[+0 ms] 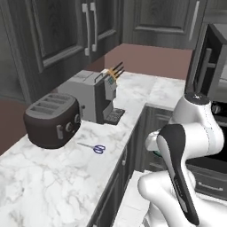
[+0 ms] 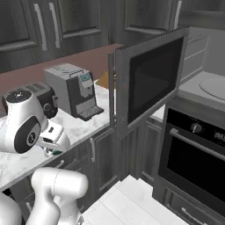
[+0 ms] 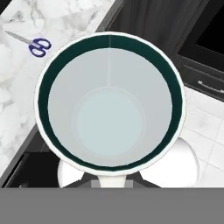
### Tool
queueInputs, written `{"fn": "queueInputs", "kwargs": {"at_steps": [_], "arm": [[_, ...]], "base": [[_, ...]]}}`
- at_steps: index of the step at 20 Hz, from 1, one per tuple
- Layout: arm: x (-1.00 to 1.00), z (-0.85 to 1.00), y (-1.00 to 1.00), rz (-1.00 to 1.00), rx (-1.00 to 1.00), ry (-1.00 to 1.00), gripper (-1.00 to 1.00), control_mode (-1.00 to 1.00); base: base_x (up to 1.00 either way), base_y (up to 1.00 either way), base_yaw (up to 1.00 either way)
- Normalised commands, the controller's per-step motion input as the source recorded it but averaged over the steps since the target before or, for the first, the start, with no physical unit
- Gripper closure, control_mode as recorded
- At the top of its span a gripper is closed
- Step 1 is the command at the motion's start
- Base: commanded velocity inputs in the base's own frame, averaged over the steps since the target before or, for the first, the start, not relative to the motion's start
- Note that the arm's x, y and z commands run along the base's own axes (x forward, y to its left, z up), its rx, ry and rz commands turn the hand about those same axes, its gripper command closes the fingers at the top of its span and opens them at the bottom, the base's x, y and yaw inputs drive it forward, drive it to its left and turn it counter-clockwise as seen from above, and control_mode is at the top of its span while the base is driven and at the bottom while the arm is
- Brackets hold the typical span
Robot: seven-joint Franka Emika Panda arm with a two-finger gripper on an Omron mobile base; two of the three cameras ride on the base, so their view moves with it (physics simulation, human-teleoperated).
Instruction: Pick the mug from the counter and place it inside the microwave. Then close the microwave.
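Off counter [image 1: 53, 177] edge, over floor: gripper [image 3: 111, 183] grasping mug [image 3: 109, 103]. Carry step. Next: swing toward 2 o'clock, into open microwave [image 2: 206, 83].

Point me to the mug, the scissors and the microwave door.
mug [image 3: 109, 113], hand view, on its pale inside bottom.
scissors [image 1: 98, 148], left base view, on the blue handles.
microwave door [image 2: 151, 79], right base view, on the dark window of the open door.

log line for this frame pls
phase: carrying | gripper: shut on mug, off counter | microwave: door open, inside bare | scissors: on counter
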Motion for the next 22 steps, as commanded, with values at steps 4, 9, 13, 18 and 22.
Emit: {"fn": "queueInputs", "kwargs": {"at_steps": [4, 9, 13, 18, 22], "arm": [[0.0, 0.0, 0.0, 0.0, 0.0, 0.0, 1.0, 1.0], [0.0, 0.0, 0.0, 0.0, 0.0, 0.0, 1.0, 1.0], [0.0, 0.0, 0.0, 0.0, 0.0, 0.0, 1.0, 1.0], [0.0, 0.0, 0.0, 0.0, 0.0, 0.0, 1.0, 1.0], [0.0, 0.0, 0.0, 0.0, 0.0, 0.0, 1.0, 1.0]], "base": [[-0.62, 0.09, -0.21], [-0.48, 0.0, -0.43], [-0.37, -0.23, -0.53], [-0.17, -0.9, -0.45], [-0.01, -1.0, -0.24]]}}
